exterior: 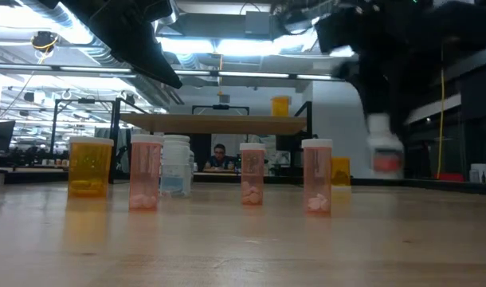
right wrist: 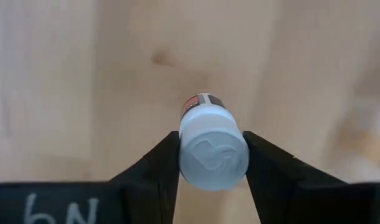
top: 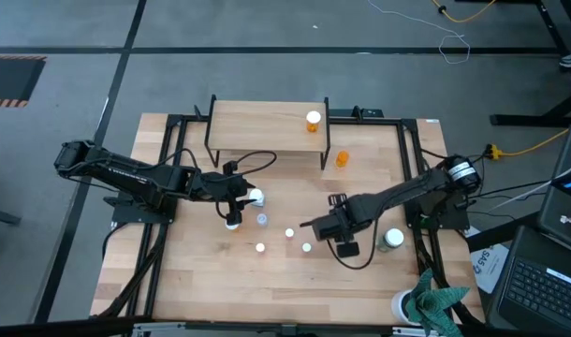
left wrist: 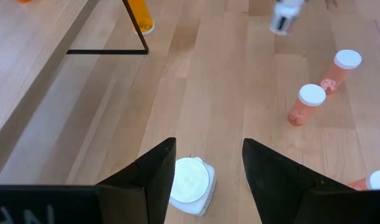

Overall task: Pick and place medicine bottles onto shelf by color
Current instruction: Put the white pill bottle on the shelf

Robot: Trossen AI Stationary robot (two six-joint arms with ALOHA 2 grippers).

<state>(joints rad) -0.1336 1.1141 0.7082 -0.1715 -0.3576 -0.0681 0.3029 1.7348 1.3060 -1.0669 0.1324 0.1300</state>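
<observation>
Your shelf [top: 257,126], a light-wood board on black wire legs, carries one orange bottle [top: 313,120]; a second orange bottle [top: 342,159] stands just beside it on the tabletop [top: 201,281]. Your right gripper [right wrist: 212,155] has its jaws closed on a white-capped bottle [right wrist: 213,152]; your left gripper [left wrist: 209,168] hangs with jaws apart beside another white cap [left wrist: 191,179].

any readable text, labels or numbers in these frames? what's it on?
Right gripper, own body, right wrist view: white marks like "bN", cut off at the edge.
Left gripper, own body: white strokes, cut off, unreadable.
Bottle in right gripper: embossed cap mark and dark label band, unreadable.
Paper right of the table: blue print, too small.
</observation>
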